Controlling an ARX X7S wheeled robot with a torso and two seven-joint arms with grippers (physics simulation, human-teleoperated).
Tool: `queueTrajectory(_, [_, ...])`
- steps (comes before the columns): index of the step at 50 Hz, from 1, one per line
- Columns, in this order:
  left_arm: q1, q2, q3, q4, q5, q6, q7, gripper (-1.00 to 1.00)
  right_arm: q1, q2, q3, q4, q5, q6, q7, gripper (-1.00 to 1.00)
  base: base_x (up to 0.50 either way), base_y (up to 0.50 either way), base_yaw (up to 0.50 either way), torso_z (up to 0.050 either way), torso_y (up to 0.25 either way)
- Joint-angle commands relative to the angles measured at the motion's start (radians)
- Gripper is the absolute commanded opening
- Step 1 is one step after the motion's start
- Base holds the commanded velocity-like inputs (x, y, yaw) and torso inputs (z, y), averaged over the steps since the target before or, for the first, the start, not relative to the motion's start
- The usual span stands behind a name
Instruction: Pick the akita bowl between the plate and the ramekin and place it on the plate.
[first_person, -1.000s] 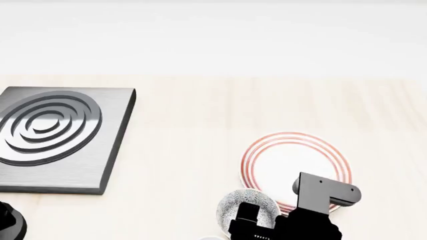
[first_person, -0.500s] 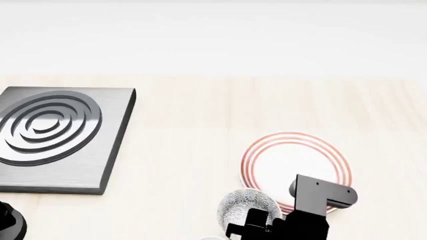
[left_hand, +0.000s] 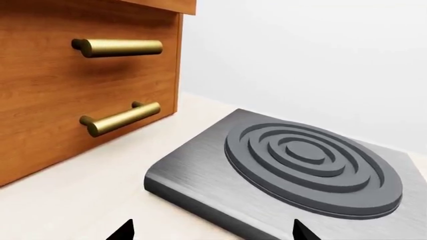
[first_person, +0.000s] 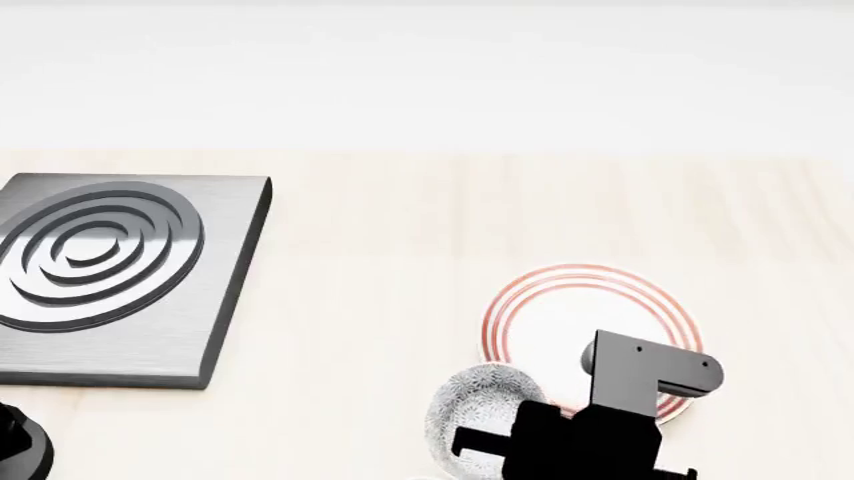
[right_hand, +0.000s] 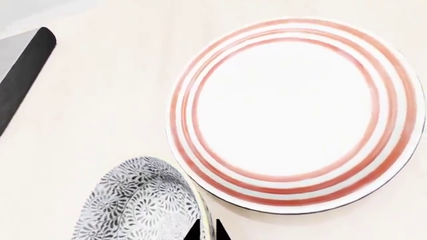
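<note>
Right gripper (right_hand: 207, 231) pinches bowl (right_hand: 140, 200) rim at lower centre of wrist frame, bowl tilted, just beside empty plate (right_hand: 293, 112). Left gripper (left_hand: 210, 232) tips wide apart near burner slab (left_hand: 293, 170).

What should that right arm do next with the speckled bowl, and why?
Probably lift the akita bowl a little and carry it over the plate. The right gripper seems closed on its rim, and the plate beside it is empty.

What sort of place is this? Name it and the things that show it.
Probably a simulated kitchen counter: a hob plate with concentric rings, wooden drawers with brass handles, and tableware, a red-ringed plate and a patterned bowl.
</note>
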Motion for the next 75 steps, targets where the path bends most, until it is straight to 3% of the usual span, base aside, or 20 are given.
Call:
queueTrajectory(1, [0.001,0.018,-0.019,-0.001,0.019,0.003,0.020,1.00,0.024,-0.019,0.033,-0.061,0.006,0.003,0.007,-1.00,0.00,0.00,0.00,0.000,0.000])
queueTrajectory(28, [0.010,0.017,-0.013,0.016,0.013,-0.003,0.011,1.00,0.256,-0.031,0.063,0.097,0.047,0.071,0.031,-1.00,0.00,0.00,0.00,0.000,0.000])
queueTrajectory(49, [0.007,0.004,-0.021,0.002,-0.005,0.001,0.025,1.00,0.363,-0.048,0.058,0.297,-0.010,-0.019,0.033,-1.00,0.00,0.00,0.00,0.000,0.000])
queueTrajectory(75, [0.005,0.010,-0.008,0.013,0.000,-0.003,0.009,1.00,0.655,-0.068,0.066,0.966,-0.132,-0.360,-0.099,-1.00,0.00,0.00,0.00,0.000,0.000])
